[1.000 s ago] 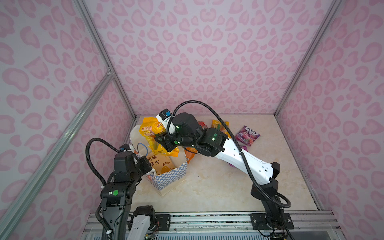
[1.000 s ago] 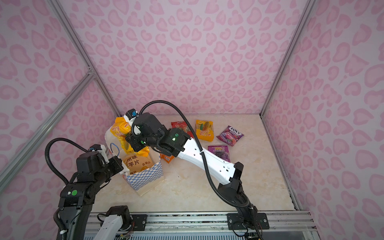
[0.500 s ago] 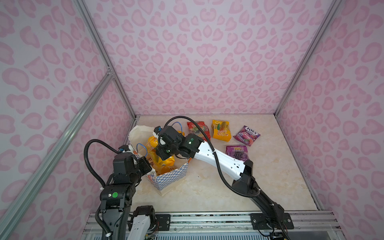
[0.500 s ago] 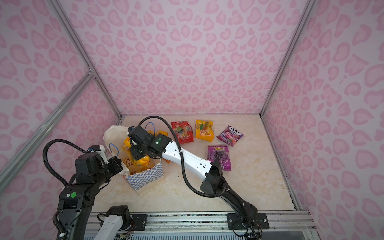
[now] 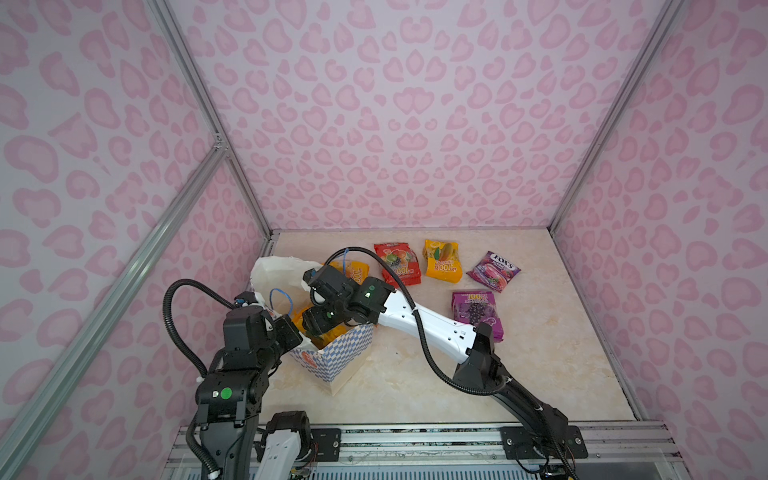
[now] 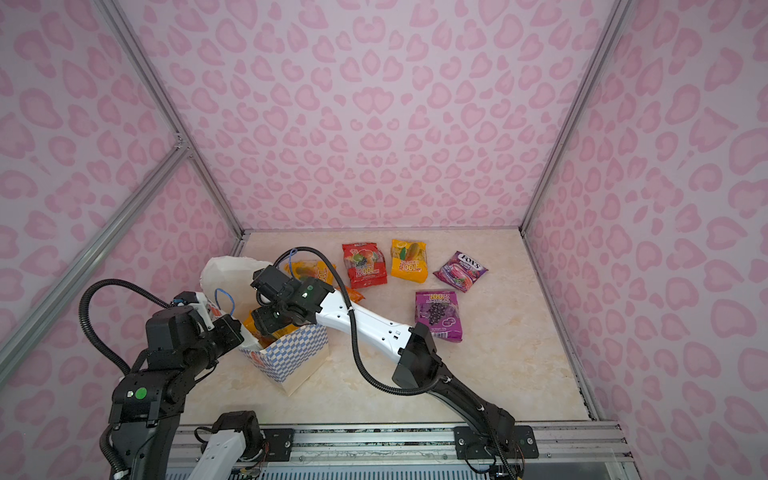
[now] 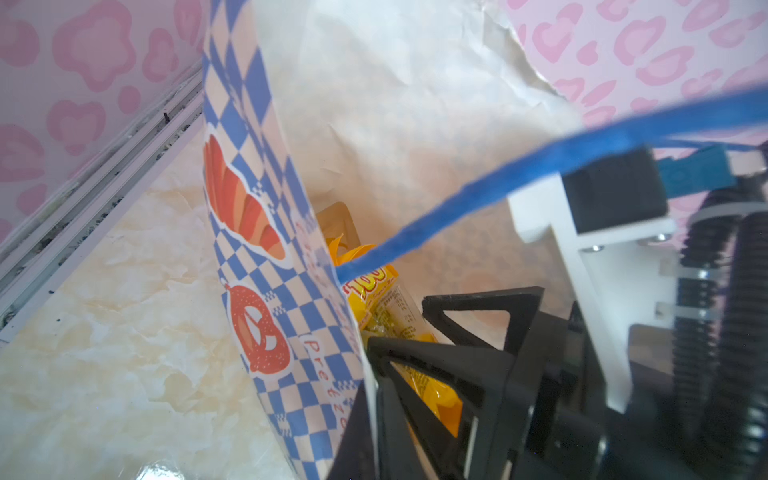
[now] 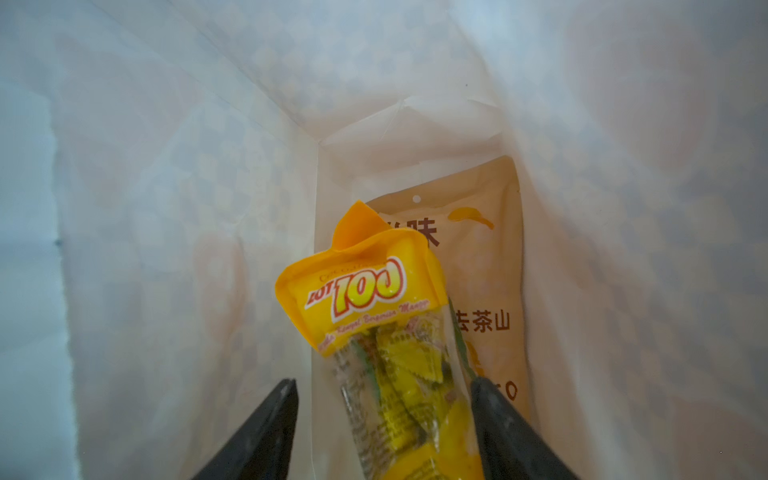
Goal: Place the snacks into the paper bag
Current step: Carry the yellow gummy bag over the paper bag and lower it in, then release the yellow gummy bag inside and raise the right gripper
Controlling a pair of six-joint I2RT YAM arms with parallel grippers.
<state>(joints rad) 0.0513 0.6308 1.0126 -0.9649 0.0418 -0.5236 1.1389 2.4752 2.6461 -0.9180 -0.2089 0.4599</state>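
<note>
Two packets are in the paper bag (image 5: 332, 358), as I read it. A tan pouch with Chinese print (image 8: 486, 257) lies at the bottom. A yellow LOT 100 mango packet (image 8: 365, 291) sits above it, between the spread jaws of the right gripper (image 8: 384, 384), which reaches in through the mouth; the packet looks released or nearly so. The left gripper (image 7: 374, 386) is pinched on the bag's rim, keeping the mouth open.

The bag stands at the left of the table. Five snacks lie outside it:
- an orange packet (image 5: 355, 270) just behind the bag
- a red packet (image 5: 397, 268), a yellow-orange packet (image 5: 442, 266) and a purple FOX'S packet (image 5: 493, 271) in a row toward the far edge
- a purple grape packet (image 5: 477, 313) nearer, beside the right arm (image 5: 432, 328)

An orange scrap (image 6: 354, 294) by that arm may be a sixth; I cannot tell. Most of the job is left.

The tabletop (image 5: 540, 374) is cream marble-look. Pink heart-spotted walls (image 5: 395, 104) on an aluminium frame (image 5: 199, 104) enclose it.
</note>
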